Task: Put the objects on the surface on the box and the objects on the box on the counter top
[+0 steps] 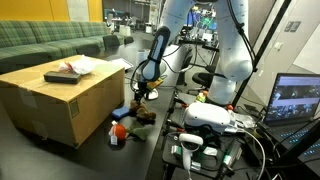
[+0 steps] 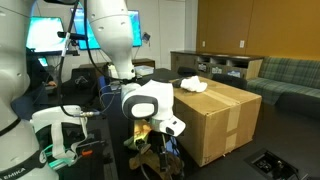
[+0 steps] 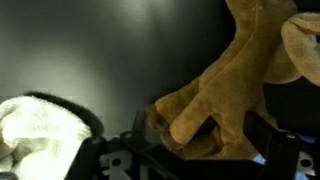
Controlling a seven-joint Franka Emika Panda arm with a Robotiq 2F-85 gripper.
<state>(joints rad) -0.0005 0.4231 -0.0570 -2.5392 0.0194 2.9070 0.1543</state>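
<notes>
In the wrist view a tan plush toy (image 3: 232, 75) lies on the dark counter top (image 3: 100, 50), one of its limbs between the jaws of my gripper (image 3: 200, 140). The jaws stand open on either side of it and do not press on it. In both exterior views the gripper (image 1: 141, 96) (image 2: 157, 133) hangs low over the toys (image 1: 141, 113) beside the brown cardboard box (image 1: 60, 98) (image 2: 215, 118). On the box lie a black rectangular object (image 1: 65, 73) and a white crumpled thing (image 2: 192, 85). An orange and white toy (image 1: 118, 130) lies on the surface by the box.
A white fluffy item (image 3: 38, 125) lies left of the gripper in the wrist view. A white device (image 1: 212, 118) with cables and a laptop (image 1: 296, 100) stand near the arm's base. A green sofa (image 1: 50, 40) is behind the box.
</notes>
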